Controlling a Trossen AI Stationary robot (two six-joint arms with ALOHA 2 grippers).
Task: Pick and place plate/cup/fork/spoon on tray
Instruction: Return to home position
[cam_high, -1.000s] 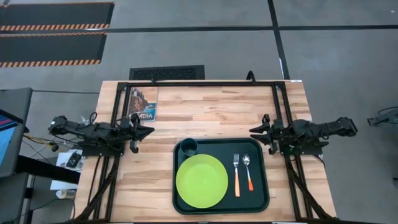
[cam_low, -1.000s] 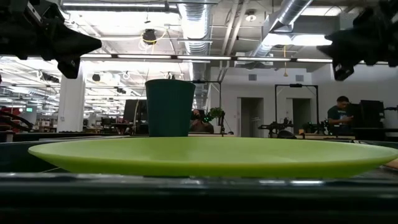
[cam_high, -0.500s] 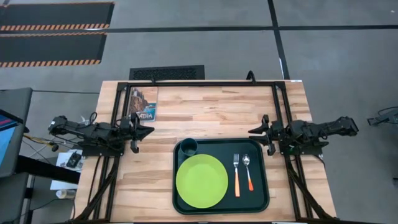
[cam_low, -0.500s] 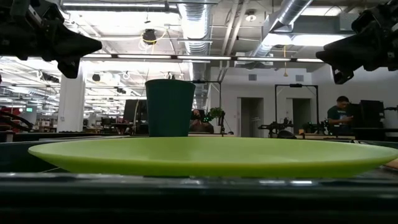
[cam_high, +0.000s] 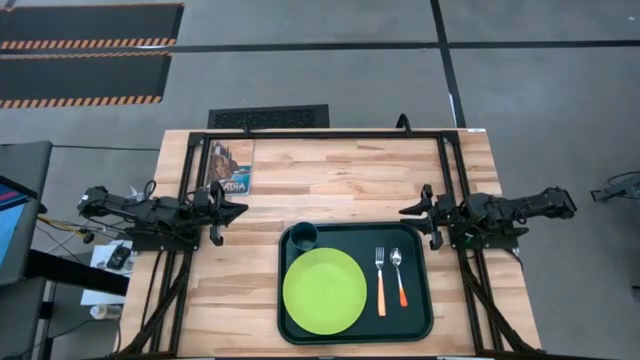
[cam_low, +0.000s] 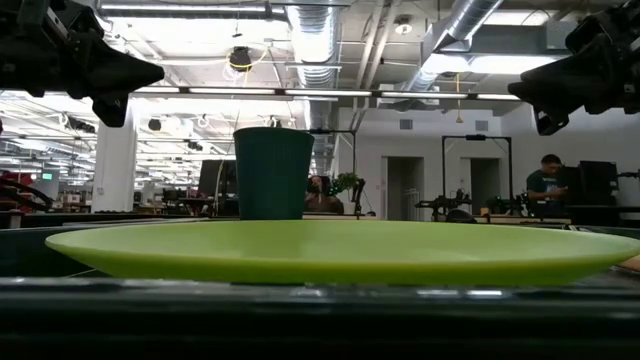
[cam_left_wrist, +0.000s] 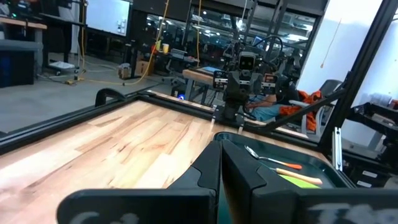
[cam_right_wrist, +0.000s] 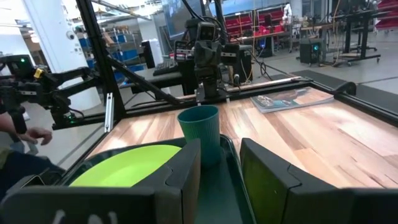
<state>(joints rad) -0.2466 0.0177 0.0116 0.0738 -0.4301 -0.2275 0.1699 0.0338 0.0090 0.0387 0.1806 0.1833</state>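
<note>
The dark green tray (cam_high: 420, 300) lies on the table's near middle. On it lie the lime-green plate (cam_high: 324, 291), the teal cup (cam_high: 305, 235) upright at its far left corner, the fork (cam_high: 380, 280) and the spoon (cam_high: 399, 275), side by side right of the plate. My left gripper (cam_high: 240, 211) hovers shut and empty left of the tray. My right gripper (cam_high: 405, 212) hovers open and empty just beyond the tray's far right corner. The cup (cam_right_wrist: 200, 130) and plate (cam_right_wrist: 127, 165) show past its fingers in the right wrist view.
A picture booklet (cam_high: 231, 165) lies at the table's far left. Black frame rails (cam_high: 320, 134) run along the far edge and both sides. Bare wood lies between the grippers, beyond the tray. A person (cam_low: 545, 180) sits far off in the room.
My right gripper has dipped slightly. My left gripper and the things on the tray have stayed still.
</note>
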